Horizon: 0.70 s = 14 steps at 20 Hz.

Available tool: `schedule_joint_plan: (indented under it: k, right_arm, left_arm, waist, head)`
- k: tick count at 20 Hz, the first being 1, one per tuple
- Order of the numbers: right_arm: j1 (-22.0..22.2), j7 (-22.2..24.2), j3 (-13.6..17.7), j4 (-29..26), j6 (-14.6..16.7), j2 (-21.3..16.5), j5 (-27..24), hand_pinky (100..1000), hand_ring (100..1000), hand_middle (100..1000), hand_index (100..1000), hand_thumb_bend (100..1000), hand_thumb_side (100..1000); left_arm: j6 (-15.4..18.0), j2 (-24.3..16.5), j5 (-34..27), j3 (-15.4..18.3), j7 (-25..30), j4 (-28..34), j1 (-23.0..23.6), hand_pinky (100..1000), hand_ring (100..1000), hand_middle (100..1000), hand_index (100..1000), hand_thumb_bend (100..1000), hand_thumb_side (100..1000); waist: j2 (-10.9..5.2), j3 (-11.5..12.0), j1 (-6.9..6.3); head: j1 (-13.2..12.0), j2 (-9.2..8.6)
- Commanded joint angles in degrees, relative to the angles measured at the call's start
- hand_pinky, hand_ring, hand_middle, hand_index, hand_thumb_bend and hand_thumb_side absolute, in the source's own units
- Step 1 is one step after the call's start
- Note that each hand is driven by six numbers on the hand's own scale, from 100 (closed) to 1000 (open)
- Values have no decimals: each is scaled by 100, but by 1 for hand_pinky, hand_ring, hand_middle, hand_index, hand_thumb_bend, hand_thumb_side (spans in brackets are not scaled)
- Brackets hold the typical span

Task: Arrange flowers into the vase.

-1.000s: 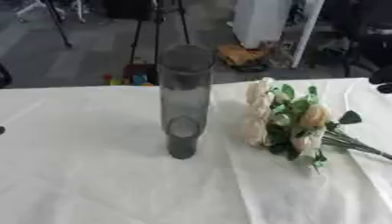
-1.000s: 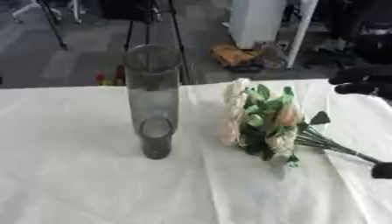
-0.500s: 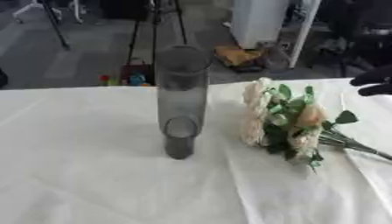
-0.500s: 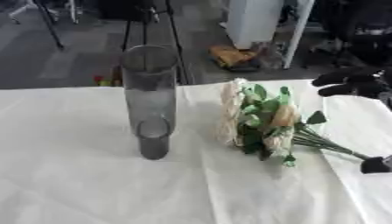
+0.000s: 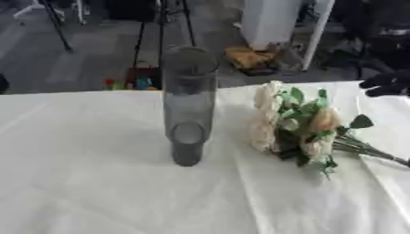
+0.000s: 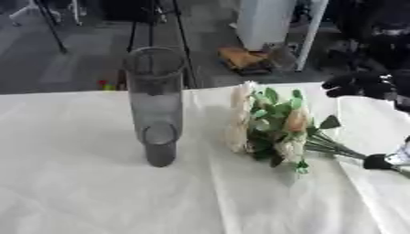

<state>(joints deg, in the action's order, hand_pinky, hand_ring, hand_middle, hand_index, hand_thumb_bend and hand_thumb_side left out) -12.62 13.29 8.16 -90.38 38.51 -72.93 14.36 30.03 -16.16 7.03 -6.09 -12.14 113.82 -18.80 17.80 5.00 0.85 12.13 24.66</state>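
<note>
1. Black, the right hand (image 6: pixel 364 84) hangs over the table's far right edge, fingers stretched out open, holding nothing, apart from the flowers.
2. The bouquet of cream flowers (image 6: pixel 272 125) lies on the white tablecloth (image 6: pixel 96 196) right of centre, stems pointing to the right edge.
3. The tall smoky-glass vase (image 6: pixel 156 105) stands upright near the middle, just left of the blooms.
4. The left hand does not show.

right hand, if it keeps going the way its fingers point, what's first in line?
Likely the cream and peach flower bouquet; the right hand points left toward it, though depth is unclear and it may pass above.
</note>
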Motion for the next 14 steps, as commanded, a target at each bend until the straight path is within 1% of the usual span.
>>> schedule_joint_plan:
  k: [1,5,7,10,14]
  right_arm:
    - [-90,-165,6,-44,-496,-275,97,991,1000,952,1000,488,783]
    - [-131,-351,-105,-71,-1209,-274,315,985,1000,951,1000,470,785]
    - [-155,-376,-175,-96,-1432,-257,436,985,1000,951,1000,470,780]
    - [-242,-311,-276,-64,-1645,-222,554,986,1000,969,1000,483,760]
    - [-372,-120,-406,12,-1750,-140,701,984,1000,975,1000,489,749]
  left_arm:
    - [8,-114,-37,-8,28,77,-85,667,1000,927,962,154,930]
    - [13,-113,-59,-13,34,77,-100,667,1000,927,962,155,928]
    - [13,-111,-68,-18,40,77,-107,667,1000,927,962,155,929]
    - [10,-107,-80,-25,51,77,-115,667,1000,927,962,156,927]
    - [0,-96,-100,-28,59,77,-118,667,1000,927,962,155,929]
  waist:
    - [-117,5,7]
    - [-121,17,1]
    - [-119,20,1]
    - [-121,19,0]
    - [-126,20,-1]
  head:
    - [18,51]
    - [30,48]
    - [33,52]
    - [36,57]
    - [41,57]
